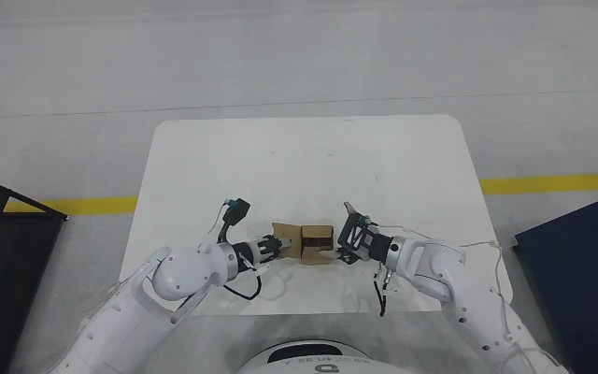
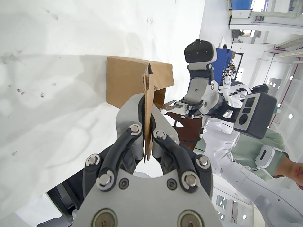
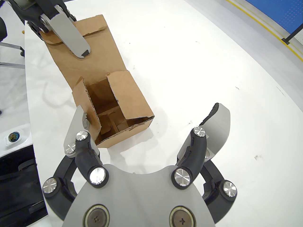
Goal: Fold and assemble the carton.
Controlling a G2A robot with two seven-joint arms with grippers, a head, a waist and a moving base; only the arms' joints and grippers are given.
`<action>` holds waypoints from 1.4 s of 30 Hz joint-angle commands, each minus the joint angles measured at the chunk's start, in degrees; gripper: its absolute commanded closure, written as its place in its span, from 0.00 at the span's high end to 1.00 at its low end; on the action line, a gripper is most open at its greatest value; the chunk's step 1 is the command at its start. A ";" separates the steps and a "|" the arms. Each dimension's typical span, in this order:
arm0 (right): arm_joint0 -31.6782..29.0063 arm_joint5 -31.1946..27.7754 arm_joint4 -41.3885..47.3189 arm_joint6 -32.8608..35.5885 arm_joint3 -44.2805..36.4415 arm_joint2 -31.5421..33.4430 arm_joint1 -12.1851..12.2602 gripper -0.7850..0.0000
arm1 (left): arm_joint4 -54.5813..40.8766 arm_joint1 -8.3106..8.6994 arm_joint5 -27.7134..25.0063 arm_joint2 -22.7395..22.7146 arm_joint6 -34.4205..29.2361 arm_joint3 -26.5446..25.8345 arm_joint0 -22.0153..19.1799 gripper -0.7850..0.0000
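While my left gripper [image 2: 148,109] pinches a flap of the carton [image 1: 315,243] by the near edge of the table [image 1: 308,168], my right gripper [image 1: 343,241] sits spread wide at its open end.

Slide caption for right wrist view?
Open right hand faces the open end of the carton on the table; left hand clamps its far flap.

Bright, even light, soft faint shadows, wide-angle bending at edges
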 commanded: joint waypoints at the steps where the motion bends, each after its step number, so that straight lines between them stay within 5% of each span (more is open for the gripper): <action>1: 0.30 0.49 0.25 0.44 0.32 -0.27 -0.10 1.00 | 0.03 -0.06 -0.10 -0.02 -0.04 0.03 0.04 0.00; 11: 1.92 1.78 1.08 2.91 1.36 -1.78 -0.58 1.00 | 0.48 -0.28 -0.19 -0.22 -0.58 -0.06 0.35 0.00; 20: -1.40 6.01 3.70 -4.98 -0.68 3.38 -0.28 1.00 | 0.96 -0.36 -0.25 -0.78 -1.02 -0.43 0.92 0.00; 32: 3.32 7.93 1.81 -0.03 3.54 -0.80 -1.36 1.00 | 1.53 -0.48 -0.30 -1.34 -1.93 -0.78 1.49 0.00; 33: 3.60 7.99 1.78 -0.02 3.79 -1.05 -1.44 1.00 | 1.56 -0.49 -0.29 -1.40 -1.99 -0.80 1.52 0.06; 35: 4.00 7.90 1.54 0.24 4.20 -1.49 -1.56 1.00 | 1.62 -0.52 -0.30 -1.48 -2.06 -0.82 1.59 0.38; 37: 4.26 7.83 1.58 0.34 4.41 -1.68 -1.65 1.00 | 1.89 -0.54 -0.20 -1.62 -1.87 -0.84 1.64 1.00; 42: 3.47 9.21 1.72 -3.12 3.72 -0.65 -1.71 1.00 | 2.50 -0.58 0.07 -2.34 -0.61 -1.87 2.13 1.00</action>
